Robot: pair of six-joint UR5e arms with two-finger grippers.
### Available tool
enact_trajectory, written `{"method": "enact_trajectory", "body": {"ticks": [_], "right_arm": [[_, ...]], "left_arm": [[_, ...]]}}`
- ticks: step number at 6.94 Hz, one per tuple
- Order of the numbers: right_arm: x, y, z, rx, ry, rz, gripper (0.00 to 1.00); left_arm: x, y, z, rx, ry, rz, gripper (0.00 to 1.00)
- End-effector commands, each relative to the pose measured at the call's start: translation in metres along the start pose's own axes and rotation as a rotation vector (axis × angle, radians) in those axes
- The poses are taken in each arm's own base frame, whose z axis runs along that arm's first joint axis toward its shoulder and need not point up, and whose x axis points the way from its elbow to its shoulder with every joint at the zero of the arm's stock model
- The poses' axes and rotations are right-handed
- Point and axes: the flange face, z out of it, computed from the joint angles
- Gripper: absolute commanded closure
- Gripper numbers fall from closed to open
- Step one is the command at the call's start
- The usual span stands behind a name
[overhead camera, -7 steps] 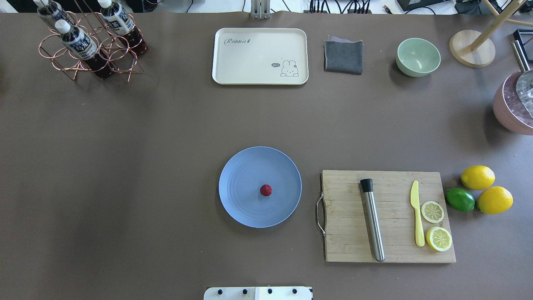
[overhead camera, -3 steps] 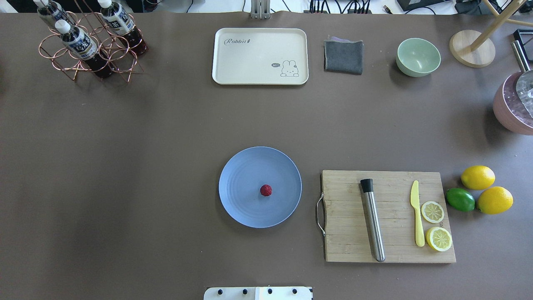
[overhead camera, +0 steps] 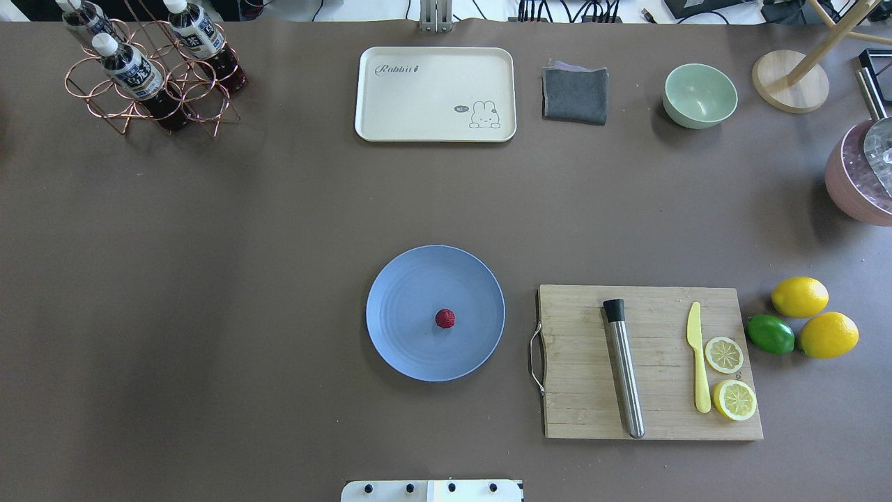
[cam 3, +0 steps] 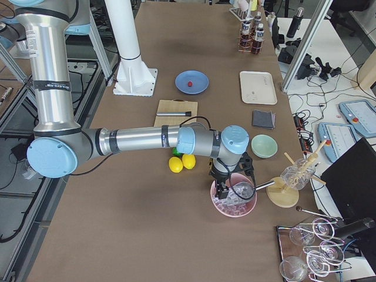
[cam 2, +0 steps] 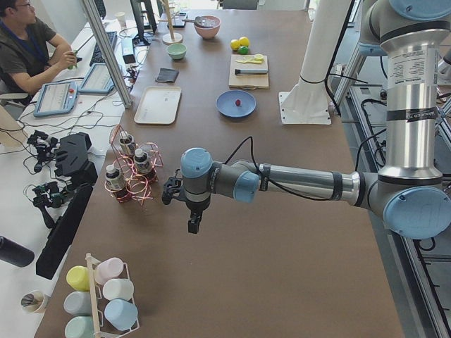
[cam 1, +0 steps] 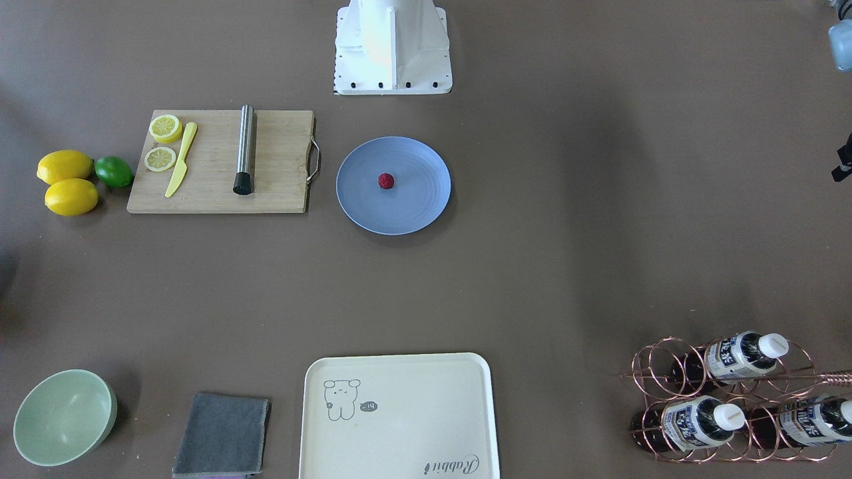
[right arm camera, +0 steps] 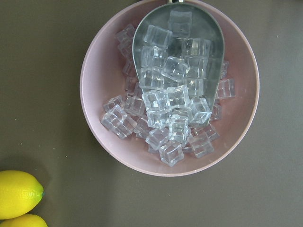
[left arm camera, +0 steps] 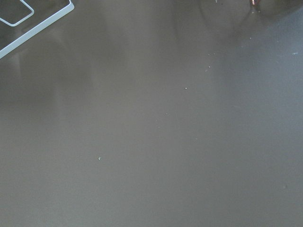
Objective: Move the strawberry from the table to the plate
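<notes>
The strawberry (overhead camera: 445,318) is being borne at the middle of the plate (overhead camera: 404,293), just beside the board (overhead camera: 578,362) toward the table's (overhead camera: 279,244) robot-side edge; bare room is being left toward the left edge. Being shown only in side views: the left gripper (cam 2: 192,225) over the left end, the right gripper (cam 3: 222,189) over the ice bowl (right arm camera: 94,94) at the right end. Whether either is clenched cannot be told.
</notes>
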Motion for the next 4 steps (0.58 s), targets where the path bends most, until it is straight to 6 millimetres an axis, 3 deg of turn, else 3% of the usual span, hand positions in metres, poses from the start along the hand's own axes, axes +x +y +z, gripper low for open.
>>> {"method": "enact_trajectory", "body": {"ticks": [1,4], "right_arm": [[-0.0001,0.0001,-0.0004,0.001,0.000,-0.001,0.00],[-0.0003,0.0006,0.0008,-0.001,0.000,-0.001,0.00]], "left_arm": [[-0.0004,0.0001,0.0011,-0.002,0.000,-0.001,0.03],[-0.0019,-0.0002,0.0028,-0.004,-0.001,-0.003,0.03]]}}
